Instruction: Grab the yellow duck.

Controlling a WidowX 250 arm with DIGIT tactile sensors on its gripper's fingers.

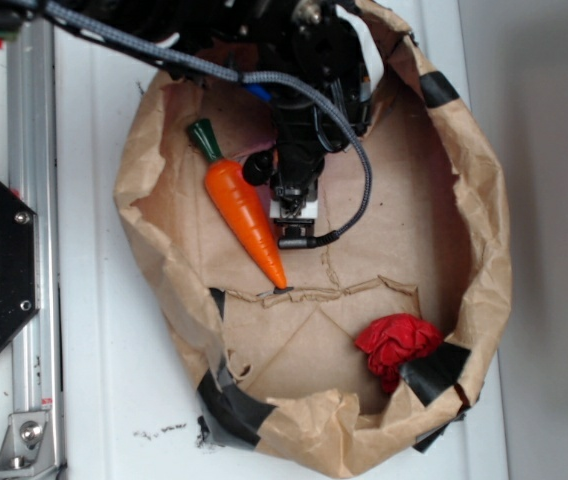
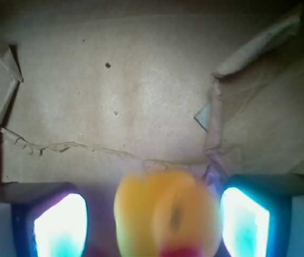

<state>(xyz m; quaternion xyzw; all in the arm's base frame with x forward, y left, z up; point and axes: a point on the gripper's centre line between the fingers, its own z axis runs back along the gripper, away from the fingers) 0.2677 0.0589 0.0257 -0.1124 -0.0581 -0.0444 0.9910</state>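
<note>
Yellow fills the bottom of the wrist view: the duck point(image 2: 165, 214) sits between the two fingers point(image 2: 61, 225), blurred by closeness, with a dab of red at its lower edge. The gripper point(image 2: 152, 227) is spread, and you can see a gap on each side between pad and toy, so nothing is pinched yet. From outside, the arm point(image 1: 304, 110) hides the duck completely; you only know it lies under the gripper, near the middle of the bag floor.

What could go wrong: the duck looks smooth and rounded, so if you close high on its curve it may squirt out forward or down. It also seems slightly nearer the right edge of the picture, and the pad that touches first could nudge it before the other arrives. Closing too shallow would likely catch only the top. How low the fingers sit is hard to judge from either view.

The surface is creased brown paper point(image 1: 394, 200), a bag point(image 1: 484, 230) rolled down into a low wall, patched with dark tape point(image 1: 229, 400). A raised fold point(image 2: 114, 152) crosses the floor just ahead of the fingers. The carrot point(image 1: 244, 215) lies just beside the gripper, close enough to bump if you shift sideways. The red ball point(image 1: 396, 342) is well apart.
</note>
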